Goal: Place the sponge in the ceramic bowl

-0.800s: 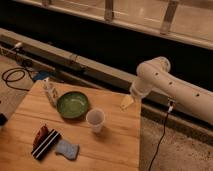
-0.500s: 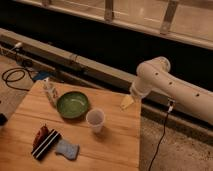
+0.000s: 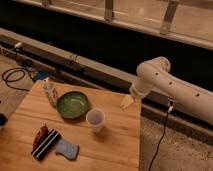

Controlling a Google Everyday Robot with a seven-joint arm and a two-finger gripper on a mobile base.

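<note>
Camera view: the sponge point(image 3: 66, 148) is seen lying flat on the wooden table point(image 3: 117, 147) near the front-left, just beside the striped black block point(image 3: 45, 144); contact between the two cannot be made out. It is not in the ceramic bowl point(image 3: 73, 105), which is set further back, well apart from it, with nothing seen inside. A white cup point(image 3: 95, 120) is stood just beside the bowl, on the side toward the gripper. The gripper point(image 3: 127, 101) is held at the table's far-right edge on the white arm point(image 3: 165, 82), clear of everything; whether it is open or closed cannot be told. The sponge is judged soft, light and compressible, neither fragile nor slippery. It is best taken from above across its narrow width at mid-length, with the block side kept clear. Some squash under grip is to be expected. The glossy bowl is judged hard and chip-prone.
</note>
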